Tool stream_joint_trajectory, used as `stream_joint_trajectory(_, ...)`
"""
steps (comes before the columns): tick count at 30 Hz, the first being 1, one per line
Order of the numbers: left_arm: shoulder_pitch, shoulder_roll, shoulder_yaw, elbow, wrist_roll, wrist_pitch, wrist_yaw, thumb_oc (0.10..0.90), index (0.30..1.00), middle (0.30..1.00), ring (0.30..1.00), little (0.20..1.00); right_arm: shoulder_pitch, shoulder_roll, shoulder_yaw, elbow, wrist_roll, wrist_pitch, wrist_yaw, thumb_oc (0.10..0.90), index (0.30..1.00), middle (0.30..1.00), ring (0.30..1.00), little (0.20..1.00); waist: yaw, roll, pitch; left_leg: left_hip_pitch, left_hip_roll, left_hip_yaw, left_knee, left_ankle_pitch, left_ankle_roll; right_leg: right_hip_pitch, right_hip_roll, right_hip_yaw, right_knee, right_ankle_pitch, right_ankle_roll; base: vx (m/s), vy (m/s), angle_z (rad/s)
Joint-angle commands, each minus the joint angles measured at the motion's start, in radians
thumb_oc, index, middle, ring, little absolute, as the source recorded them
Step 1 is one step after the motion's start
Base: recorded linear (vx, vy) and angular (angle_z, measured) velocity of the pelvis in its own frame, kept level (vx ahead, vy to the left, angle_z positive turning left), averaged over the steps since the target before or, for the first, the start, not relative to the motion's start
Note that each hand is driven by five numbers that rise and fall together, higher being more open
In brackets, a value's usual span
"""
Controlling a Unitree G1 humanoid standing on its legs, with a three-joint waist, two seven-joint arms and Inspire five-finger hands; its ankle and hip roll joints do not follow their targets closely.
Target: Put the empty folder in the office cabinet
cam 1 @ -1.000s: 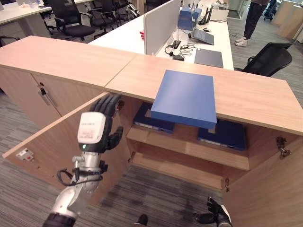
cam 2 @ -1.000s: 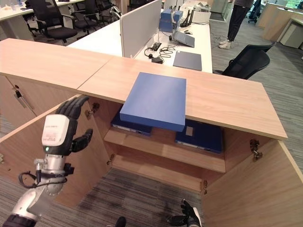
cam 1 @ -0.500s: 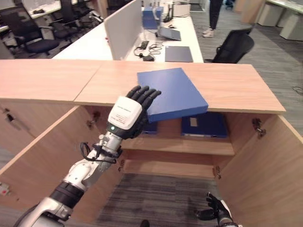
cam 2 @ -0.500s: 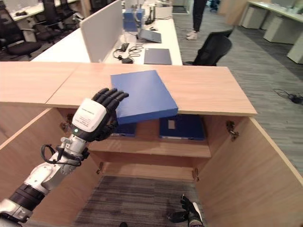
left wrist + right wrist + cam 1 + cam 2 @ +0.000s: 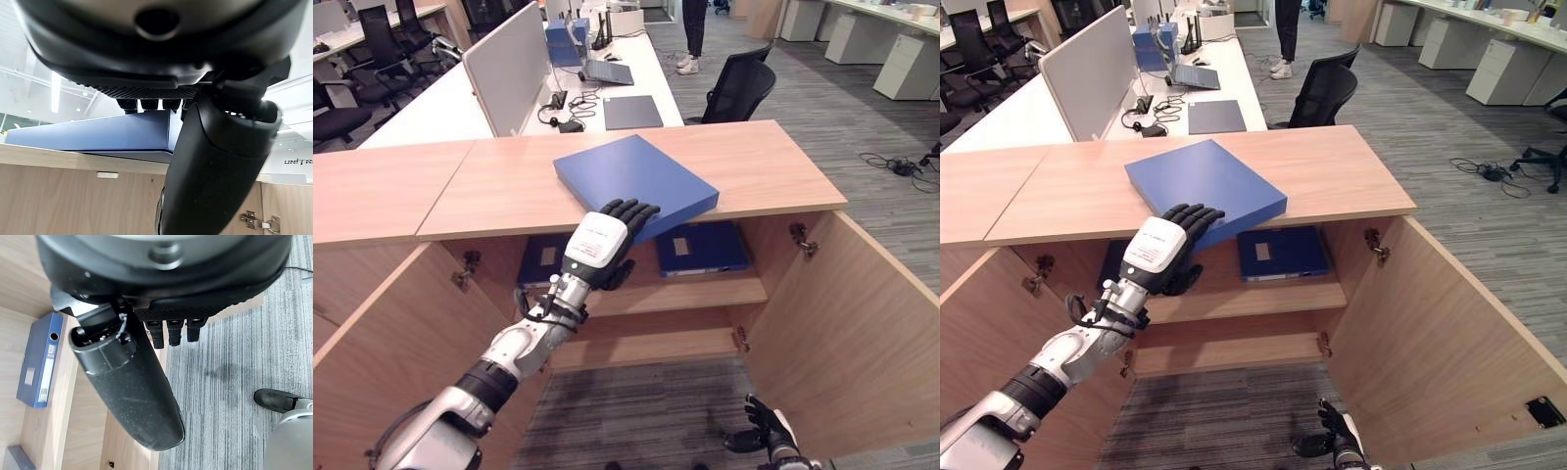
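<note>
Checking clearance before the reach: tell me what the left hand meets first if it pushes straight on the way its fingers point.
The blue folder on the cabinet top. The left hand has its fingers already at the folder's overhanging near edge, apparently touching, so any push meets it at once.

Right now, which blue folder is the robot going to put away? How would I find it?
Find the long wooden cabinet with its doors open. The folder lies flat on its top, poking over the front edge, with the left hand on it. The other blue folders sit on the shelf inside.
</note>
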Motion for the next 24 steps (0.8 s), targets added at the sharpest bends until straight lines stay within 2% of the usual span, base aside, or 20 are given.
stream_joint_trajectory(1, -0.167, 0.007, 0.044, 0.024, -0.032, 0.006, 0.046, 0.8, 0.9, 0.9, 0.9, 0.9, -0.038, -0.028, -0.005, -0.079, -0.013, -0.053, -0.028, 0.8, 0.9, 0.9, 0.9, 0.9, 0.015, -0.042, -0.02, 0.005, 0.039, -0.001, -0.003, -0.075, -0.064, 0.053, -0.073, 0.034, 0.062, -0.127, 0.102, 0.0, 0.009, -0.07)
stream_joint_trajectory(12, -0.221, -0.001, 0.024, 0.053, -0.017, 0.027, 0.063, 0.8, 0.9, 0.9, 0.9, 0.9, -0.044, -0.026, 0.006, -0.062, -0.002, -0.052, -0.02, 0.8, 0.9, 0.9, 0.9, 0.9, 0.008, -0.046, -0.028, 0.017, 0.045, 0.008, -0.003, -0.076, -0.067, 0.065, -0.071, 0.04, 0.052, -0.123, 0.103, 0.0, 0.002, -0.02)
stream_joint_trajectory(13, -0.223, -0.002, 0.024, 0.053, -0.015, 0.03, 0.061, 0.729, 0.794, 0.794, 0.794, 0.794, -0.044, -0.026, 0.008, -0.06, -0.002, -0.052, -0.018, 0.8, 0.9, 0.9, 0.9, 0.9, 0.009, -0.046, -0.028, 0.017, 0.045, 0.009, -0.003, -0.075, -0.067, 0.065, -0.07, 0.04, 0.052, -0.123, 0.103, -0.01, 0.003, -0.04)
stream_joint_trajectory(14, -0.225, -0.002, 0.026, 0.051, -0.014, 0.032, 0.059, 0.4, 0.3, 0.3, 0.3, 0.3, -0.043, -0.024, 0.007, -0.061, 0.001, -0.051, -0.016, 0.8, 0.9, 0.9, 0.9, 0.9, 0.009, -0.048, -0.029, 0.017, 0.046, 0.01, -0.003, -0.075, -0.067, 0.065, -0.069, 0.041, 0.05, -0.122, 0.103, -0.01, 0.003, -0.06)
stream_joint_trajectory(24, -0.226, 0.019, 0.037, 0.019, 0.016, 0.042, 0.061, 0.4, 0.3, 0.3, 0.3, 0.3, -0.043, -0.013, -0.014, -0.063, 0.079, -0.063, 0.009, 0.8, 0.9, 0.9, 0.9, 0.9, 0.013, -0.051, -0.033, 0.017, 0.05, 0.011, -0.003, -0.073, -0.069, 0.064, -0.064, 0.042, 0.051, -0.123, 0.101, 0.0, 0.0, -0.01)
